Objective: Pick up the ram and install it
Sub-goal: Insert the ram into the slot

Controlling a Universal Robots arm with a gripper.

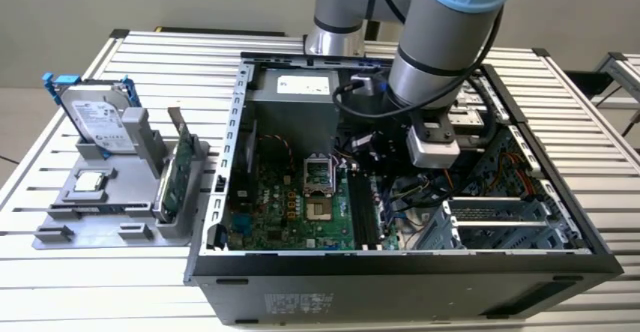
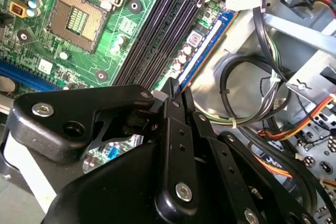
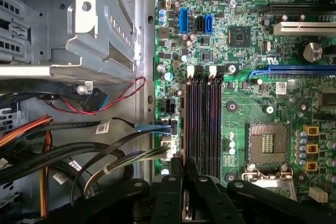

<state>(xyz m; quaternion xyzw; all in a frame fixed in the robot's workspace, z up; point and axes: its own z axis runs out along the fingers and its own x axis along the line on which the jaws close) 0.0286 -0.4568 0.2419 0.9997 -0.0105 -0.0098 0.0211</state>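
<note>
Black fingers point(image 2: 169, 109) of the gripper point(image 2: 176, 90) stand almost closed, and I see them pinching the near end of the ram point(image 2: 207, 43). In the second wrist view the ram is a thin stick with a blue edge. It runs along the outer side of the dark memory slots point(image 2: 157, 30), just beside them, not inside one. In the first wrist view the gripper point(image 3: 182, 163) is at the end of the slots point(image 3: 203, 119). The arm point(image 1: 440, 47) reaches into the open computer case point(image 1: 400, 264).
</note>
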